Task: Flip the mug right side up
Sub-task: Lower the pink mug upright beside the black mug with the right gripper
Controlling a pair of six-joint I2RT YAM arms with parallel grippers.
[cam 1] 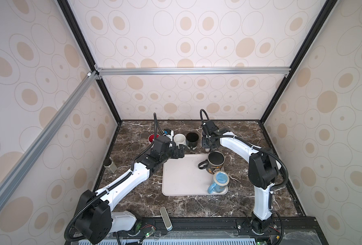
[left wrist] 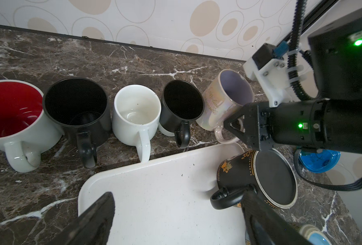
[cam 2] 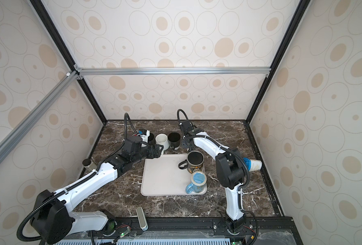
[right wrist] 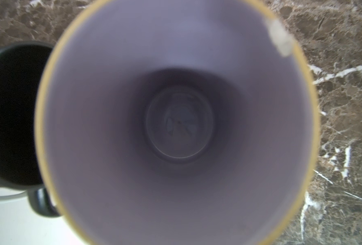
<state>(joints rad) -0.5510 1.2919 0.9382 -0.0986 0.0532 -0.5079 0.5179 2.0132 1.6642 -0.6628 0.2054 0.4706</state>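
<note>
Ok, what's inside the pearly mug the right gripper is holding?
Nothing: the pearly mug shows a bare lilac inside down to its bottom. A pale blur at the rim, unidentifiable, covers a bit of wall.

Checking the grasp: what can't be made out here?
- How the right gripper grips the pearly mug: its wrist covers that in both top views; right wrist view shows only blurred mug interior.
- The red-lined mug: mostly behind the left arm in a top view.
- The lettering on the pearly mug: too small, left wrist view.
</note>
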